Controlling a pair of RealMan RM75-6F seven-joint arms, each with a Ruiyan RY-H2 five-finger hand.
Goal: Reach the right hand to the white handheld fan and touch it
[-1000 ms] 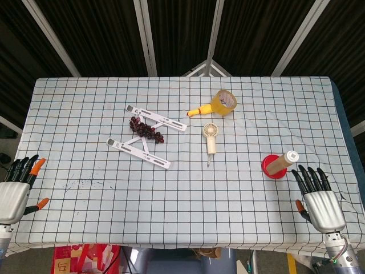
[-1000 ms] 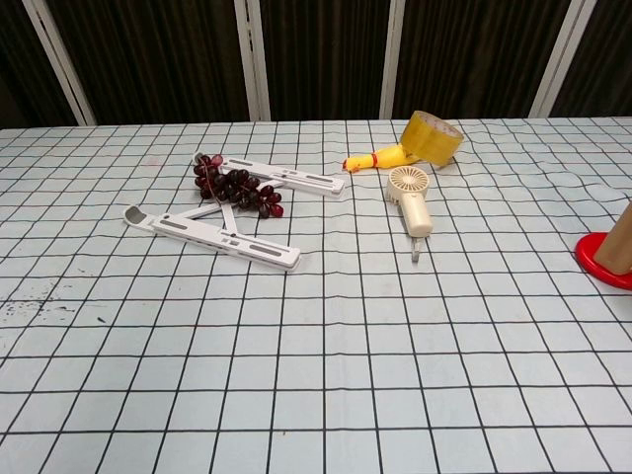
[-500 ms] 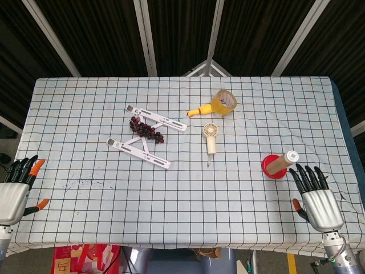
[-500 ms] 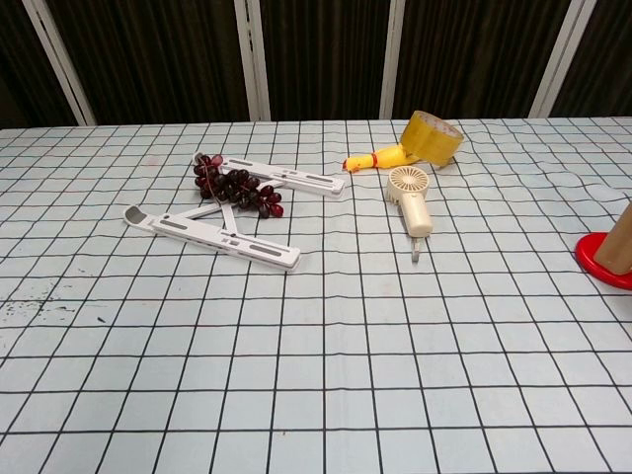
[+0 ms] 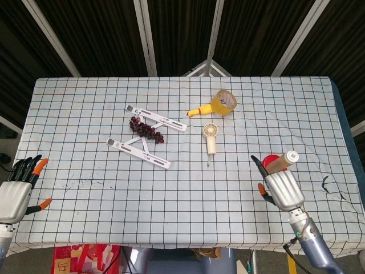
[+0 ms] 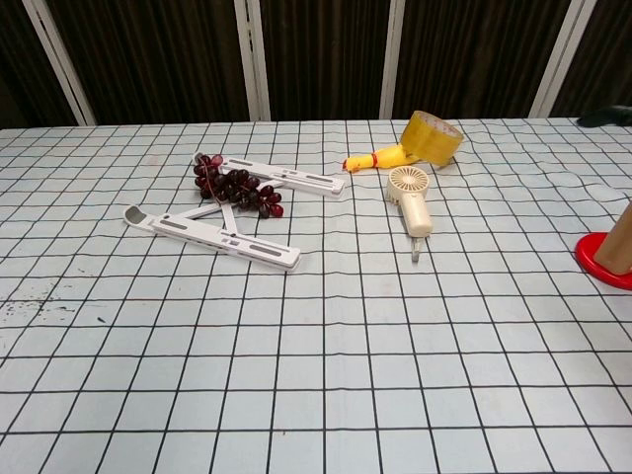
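The white handheld fan [image 5: 210, 138] lies flat on the checked surface [image 5: 85, 108], a little right of centre. Its long axis runs nearly straight toward and away from the robot: the round grille head points to the far edge and the handle toward the near edge, with a thin strap trailing off the handle's end. In the chest view the fan [image 6: 410, 197] shows the same lie, head far, handle near and angled slightly right.

Just beyond the fan's head sit a yellow rubber chicken [image 5: 197, 111] and a roll of yellow tape [image 5: 224, 102], the 2 touching or nearly so. To the left a white folding stand [image 5: 145, 138] lies spread open, with a bunch of dark grapes [image 5: 145, 128] resting on it.

The right robot hand [image 5: 278, 185] hovers near the near-right part of the surface, well apart from the fan, back upward. Its thumb sticks out to the side; one finger stretches forward and the others are hidden, so I cannot tell whether they are spread or curled. It overlaps a red disc [image 5: 271, 162] carrying a tan cylinder [image 5: 282, 161].

The left robot hand [image 5: 17, 191] rests at the near-left corner, fingers spread, holding nothing.
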